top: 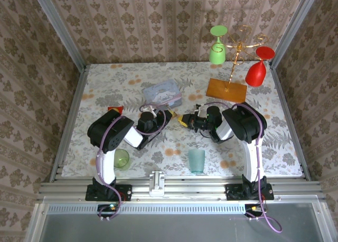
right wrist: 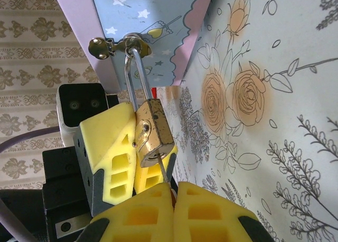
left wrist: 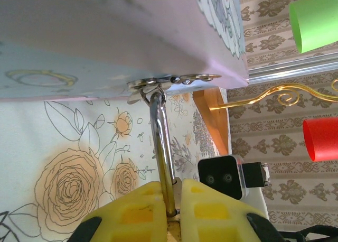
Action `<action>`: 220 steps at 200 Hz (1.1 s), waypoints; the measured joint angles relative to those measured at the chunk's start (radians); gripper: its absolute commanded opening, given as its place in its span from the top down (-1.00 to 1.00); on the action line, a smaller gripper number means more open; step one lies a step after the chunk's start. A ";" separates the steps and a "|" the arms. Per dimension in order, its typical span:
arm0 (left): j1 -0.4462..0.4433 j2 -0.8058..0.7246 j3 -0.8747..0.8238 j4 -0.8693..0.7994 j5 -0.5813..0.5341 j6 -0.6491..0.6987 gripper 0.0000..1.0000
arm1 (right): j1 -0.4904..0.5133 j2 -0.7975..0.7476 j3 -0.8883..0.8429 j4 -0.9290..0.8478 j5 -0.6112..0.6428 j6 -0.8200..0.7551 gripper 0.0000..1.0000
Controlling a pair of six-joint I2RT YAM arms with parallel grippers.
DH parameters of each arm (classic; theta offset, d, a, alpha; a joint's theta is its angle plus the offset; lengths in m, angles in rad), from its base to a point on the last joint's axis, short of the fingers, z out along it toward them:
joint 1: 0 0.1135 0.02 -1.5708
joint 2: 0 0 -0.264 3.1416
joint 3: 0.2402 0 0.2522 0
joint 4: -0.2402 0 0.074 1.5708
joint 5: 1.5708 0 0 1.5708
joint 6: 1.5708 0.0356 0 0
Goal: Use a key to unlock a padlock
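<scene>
The brass padlock (right wrist: 153,131) hangs by its silvery shackle (right wrist: 131,75) from the hasp (right wrist: 113,45) of the blue tin (top: 162,93). My left gripper (left wrist: 174,188) is shut on the padlock, its yellow fingers (right wrist: 108,141) clamping the body, and the shackle (left wrist: 161,136) rises from between them. The thin key (right wrist: 162,170) points up into the keyhole in the padlock's underside. My right gripper (right wrist: 173,189) is shut on the key's head, just below the padlock. In the top view both grippers, left (top: 168,115) and right (top: 186,120), meet tip to tip in front of the tin.
A gold glass rack (top: 237,46) on an orange base (top: 226,89) stands at the back right, holding a green glass (top: 217,44) and a red glass (top: 257,67). A teal cup (top: 196,160) and a green cup (top: 121,158) stand near the front edge.
</scene>
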 measured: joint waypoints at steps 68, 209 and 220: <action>-0.006 0.000 0.000 0.011 -0.012 -0.034 1.00 | 0.000 0.002 0.022 -0.003 -0.001 0.019 1.00; -0.014 -0.005 0.003 0.014 -0.032 -0.080 1.00 | -0.010 0.052 0.094 0.014 -0.045 0.068 1.00; -0.014 -0.005 0.003 0.013 -0.032 -0.082 1.00 | -0.008 0.051 0.094 0.014 -0.043 0.064 0.98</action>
